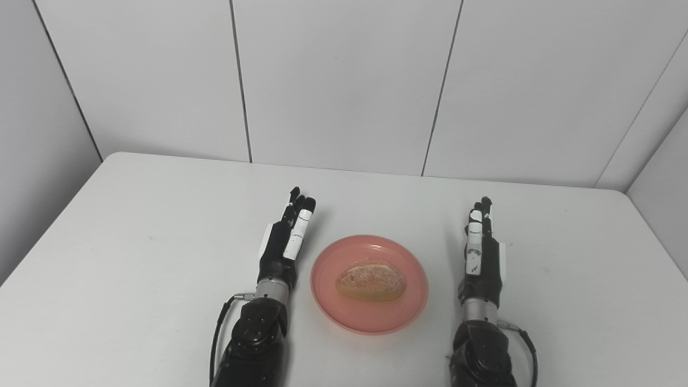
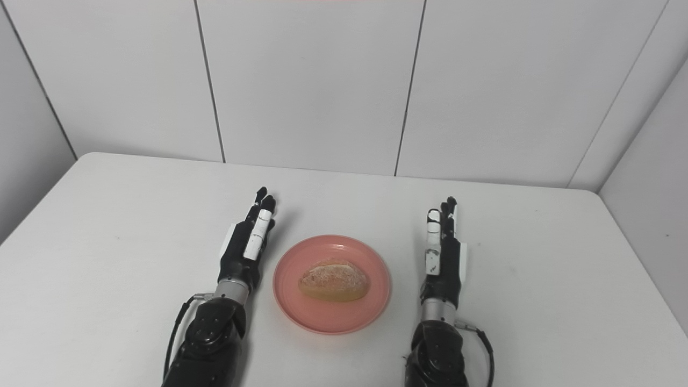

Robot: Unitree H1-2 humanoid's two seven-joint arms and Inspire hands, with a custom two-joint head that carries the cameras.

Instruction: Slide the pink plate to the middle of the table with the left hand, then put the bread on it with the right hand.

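A pink plate (image 1: 328, 301) lies on the white table (image 1: 134, 258) near the front middle. A golden bread roll (image 1: 371, 280) rests in the plate's centre. My left hand (image 1: 282, 244) stands just left of the plate, edge-on, fingers stretched forward and holding nothing. My right hand (image 1: 480, 255) stands a short way right of the plate, also edge-on with straight fingers and nothing in it. Neither hand touches the plate or the bread.
Grey wall panels (image 1: 344, 80) rise behind the table's far edge. The table's left edge (image 1: 48, 226) and right edge (image 1: 656, 236) slant toward me. A black cable (image 1: 217, 328) loops by the left wrist.
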